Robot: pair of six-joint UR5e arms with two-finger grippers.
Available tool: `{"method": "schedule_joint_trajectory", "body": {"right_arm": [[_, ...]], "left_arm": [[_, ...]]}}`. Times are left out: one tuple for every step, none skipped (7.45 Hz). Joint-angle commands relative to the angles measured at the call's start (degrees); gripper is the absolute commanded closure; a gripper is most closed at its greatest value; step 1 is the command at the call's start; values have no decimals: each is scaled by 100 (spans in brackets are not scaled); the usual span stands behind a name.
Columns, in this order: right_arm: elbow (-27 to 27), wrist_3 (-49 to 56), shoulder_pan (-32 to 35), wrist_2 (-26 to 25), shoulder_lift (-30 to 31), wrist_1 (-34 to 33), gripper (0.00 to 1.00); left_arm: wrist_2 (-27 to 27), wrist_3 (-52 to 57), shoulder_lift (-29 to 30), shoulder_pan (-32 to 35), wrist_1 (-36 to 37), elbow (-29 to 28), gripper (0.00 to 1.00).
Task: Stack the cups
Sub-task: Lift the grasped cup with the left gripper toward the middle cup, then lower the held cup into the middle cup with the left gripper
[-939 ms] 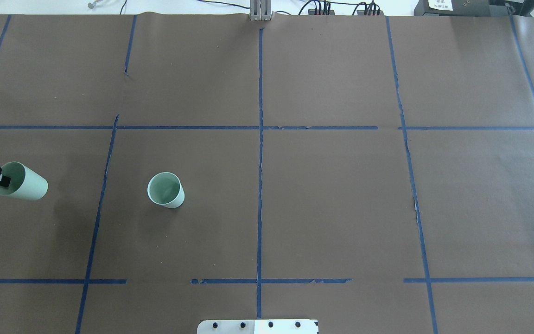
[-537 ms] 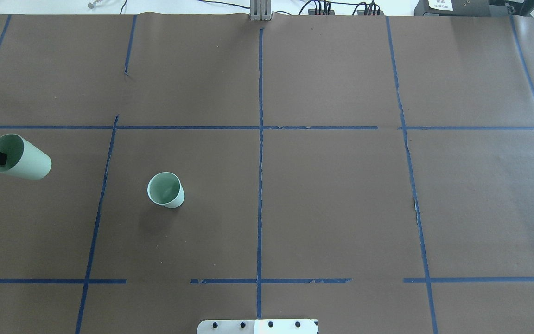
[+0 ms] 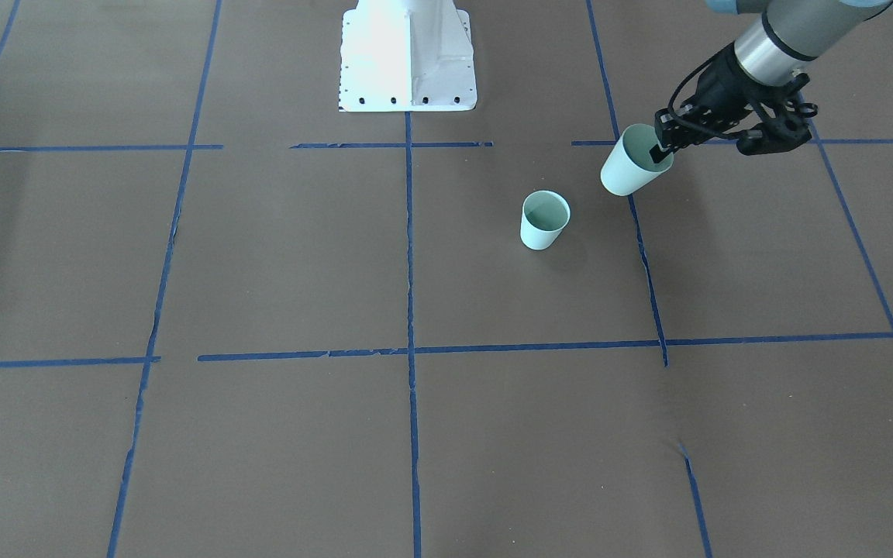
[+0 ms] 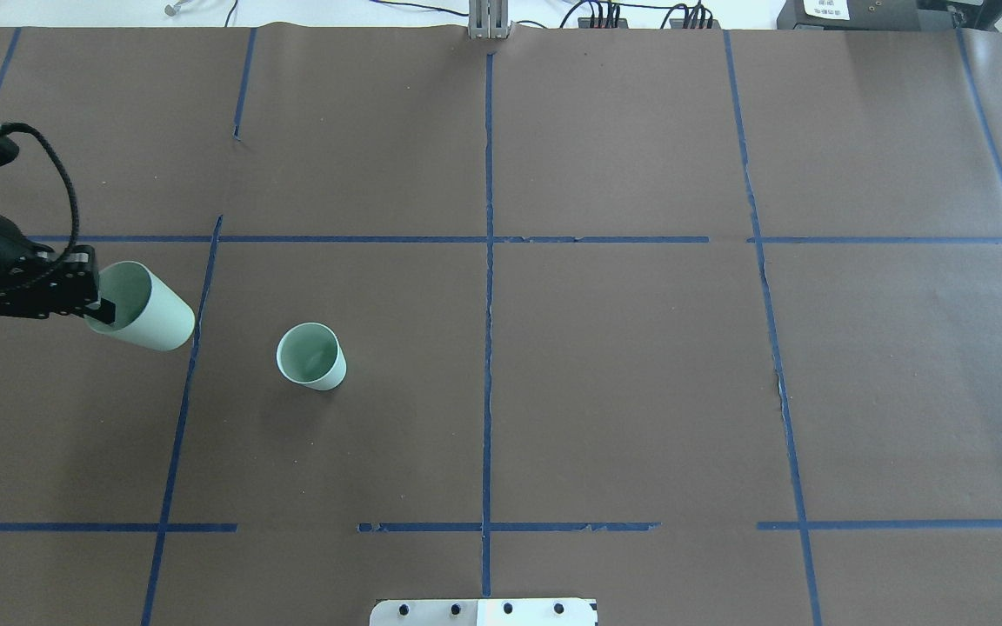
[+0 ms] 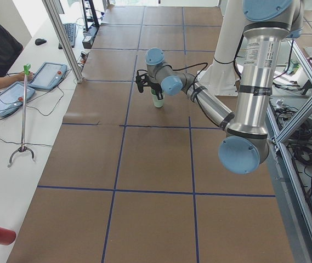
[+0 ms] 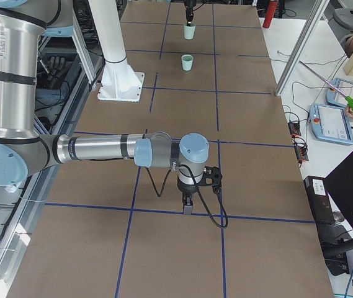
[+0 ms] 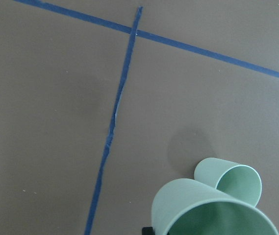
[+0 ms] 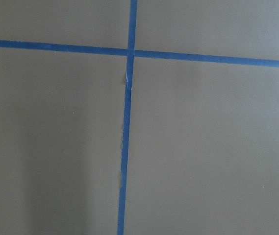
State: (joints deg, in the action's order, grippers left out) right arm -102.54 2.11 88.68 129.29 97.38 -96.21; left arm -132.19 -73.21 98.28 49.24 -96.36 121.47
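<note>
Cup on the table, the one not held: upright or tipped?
Upright. The free cup stands on its base, open rim up, apart from the held cup in the left hand.

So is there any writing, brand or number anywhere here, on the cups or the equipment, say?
No text can be read in any view.
White label on the dark box at the table's far edge: it carries print, but it is too small to read.
Held cup and standing cup: plain, no markings.
Operators' tablets: the screens are too blurred to read.
</note>
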Motion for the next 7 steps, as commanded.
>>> {"method": "schedule_joint_trajectory", "body": {"right_arm": [[6,0,0,0,0,6,0],[-3,0,0,0,0,-3,0],[6,0,0,0,0,-3,0],[6,0,0,0,0,-3,0],[6,0,0,0,0,-3,0],[-3,0,0,0,0,6,0],[-3,0,0,0,0,-3,0]], "left_arm": [[534,-308,944,-354,940,-149,100],[536,-308,1000,-389,944,-254,100],[554,-308,1139,-389,944,-394,100],[623,-308,1237,-476,944,-526,100],[868,-325,1246,-634,926,-536,100],[870,-326,1238,-653,926,-536,100],[870,-317,1220,-679,917,-623,100]]}}
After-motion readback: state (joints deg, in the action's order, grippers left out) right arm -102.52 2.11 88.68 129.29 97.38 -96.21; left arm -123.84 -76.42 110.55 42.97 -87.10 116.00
